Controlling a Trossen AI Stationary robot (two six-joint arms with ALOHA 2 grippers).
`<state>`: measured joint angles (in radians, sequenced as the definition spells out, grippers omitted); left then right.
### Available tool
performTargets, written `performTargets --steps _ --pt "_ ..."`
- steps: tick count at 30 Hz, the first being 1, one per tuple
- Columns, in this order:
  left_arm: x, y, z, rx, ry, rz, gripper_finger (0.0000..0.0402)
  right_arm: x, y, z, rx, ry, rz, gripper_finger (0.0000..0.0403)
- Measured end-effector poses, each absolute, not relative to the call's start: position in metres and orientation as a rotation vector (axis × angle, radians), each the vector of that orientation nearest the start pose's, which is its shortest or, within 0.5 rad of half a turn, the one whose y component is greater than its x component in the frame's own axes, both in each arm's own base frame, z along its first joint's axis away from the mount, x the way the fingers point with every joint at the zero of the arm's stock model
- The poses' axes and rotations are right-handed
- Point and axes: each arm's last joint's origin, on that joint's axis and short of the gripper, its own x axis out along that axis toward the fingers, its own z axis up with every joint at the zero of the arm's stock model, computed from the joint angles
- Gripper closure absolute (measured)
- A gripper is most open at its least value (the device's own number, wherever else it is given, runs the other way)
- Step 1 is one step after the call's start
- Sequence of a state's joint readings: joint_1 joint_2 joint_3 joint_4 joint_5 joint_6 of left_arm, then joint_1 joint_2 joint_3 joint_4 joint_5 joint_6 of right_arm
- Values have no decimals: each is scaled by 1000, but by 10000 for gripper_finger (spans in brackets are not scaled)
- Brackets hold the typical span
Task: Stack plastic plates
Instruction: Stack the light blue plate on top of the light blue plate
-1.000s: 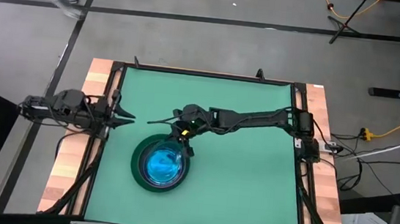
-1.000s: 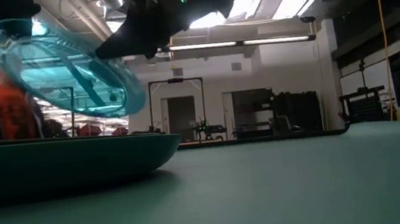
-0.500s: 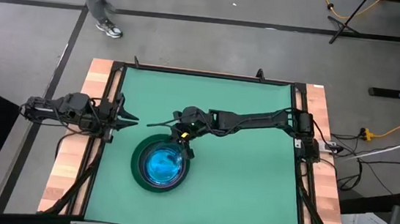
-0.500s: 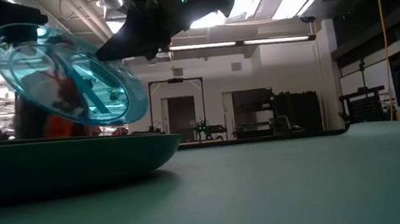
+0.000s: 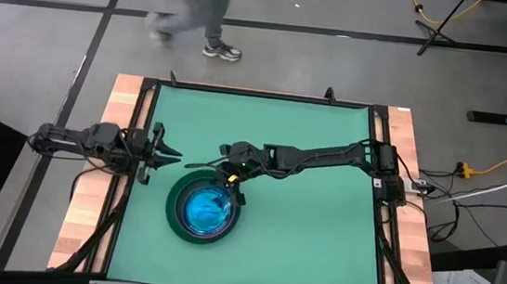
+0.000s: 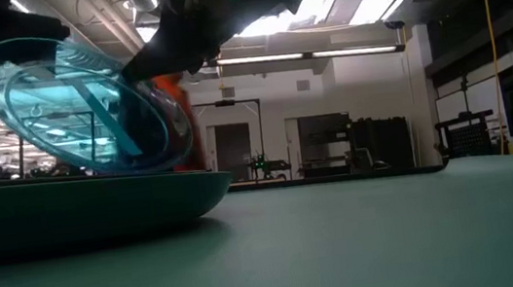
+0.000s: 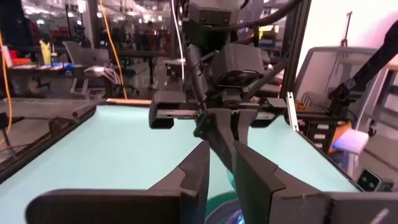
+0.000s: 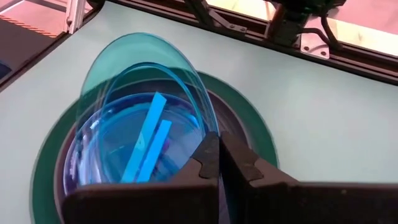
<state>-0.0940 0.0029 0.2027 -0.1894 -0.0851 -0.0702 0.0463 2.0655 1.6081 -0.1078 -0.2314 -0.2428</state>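
A large dark green plate [image 5: 172,218] lies on the green table mat left of the middle, with several cyan plates [image 5: 204,210] nested in it. My right gripper [image 5: 233,185] is at the stack's far right rim, shut on one more translucent cyan plate [image 8: 143,68]. That plate stands tilted over the stack [image 6: 76,107]. My left gripper [image 5: 170,155] hovers empty just left of the stack's far side, its fingers [image 7: 199,168] almost together. A pinkish-purple plate's rim shows between the green plate and the nested cyan ones. My right gripper pinches the tilted cyan plate's rim [image 8: 204,127] between its two fingers, on the side of the stack nearest the arm. The fingers come slanting down from the table's far right. The plate leans over the nested plates, one edge high and the other low at the green plate [image 6: 175,158]. Whether that low edge touches, I cannot tell.
The mat to the right of and in front of the stack is bare [image 5: 310,231]. Black frame rails [image 5: 379,145] run along the table's edges. A person [image 5: 197,6] walks on the floor beyond the far edge.
My right gripper has lowered the tilted cyan plate a little toward the stack; its low edge now sits down by the green plate's rim. My left gripper has moved toward the table's right, closer to the stack. A person has walked past behind the table.
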Motion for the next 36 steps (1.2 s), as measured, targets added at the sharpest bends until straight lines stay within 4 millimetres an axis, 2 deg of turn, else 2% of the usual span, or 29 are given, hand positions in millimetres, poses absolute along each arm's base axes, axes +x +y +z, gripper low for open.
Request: performTargets --steps 4,9,14,20,30,36 --pt "90 -6 192 -81 -40 -12 340 472 28 230 -182 534 336 403" --pt "94 -7 184 -83 -69 -20 340 471 28 229 -179 539 337 403" --pt "94 -7 183 -84 -68 -20 340 472 29 221 -118 579 329 403" --pt "94 -7 183 -84 -65 -20 340 479 35 201 -108 593 364 403" --pt "94 -7 182 -82 -59 -20 340 479 36 201 -118 592 361 401" --pt "94 -7 182 -82 -59 -20 340 479 36 201 -119 593 361 373"
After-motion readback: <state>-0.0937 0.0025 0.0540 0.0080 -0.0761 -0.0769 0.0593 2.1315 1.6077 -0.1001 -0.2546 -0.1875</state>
